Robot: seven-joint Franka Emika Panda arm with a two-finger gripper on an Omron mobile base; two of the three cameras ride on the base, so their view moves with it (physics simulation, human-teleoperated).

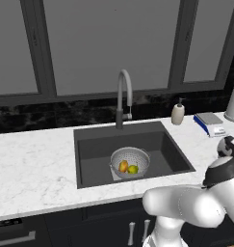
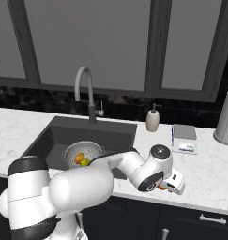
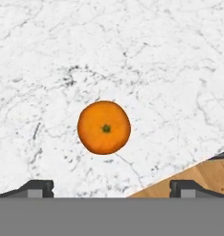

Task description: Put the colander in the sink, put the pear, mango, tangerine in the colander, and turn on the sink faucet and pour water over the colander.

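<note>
Fingers spread above lone tangerine.

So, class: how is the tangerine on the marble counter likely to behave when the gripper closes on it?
The tangerine is round and lies loose on smooth counter, so a nudge would probably roll it. Its rind looks smooth, perhaps slippery. The open gripper straddles it evenly, which should help.

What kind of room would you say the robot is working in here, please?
Most likely a home kitchen: a dark sink set into a white marble counter, a gooseneck faucet under the windows, and a soap dispenser alongside.
</note>
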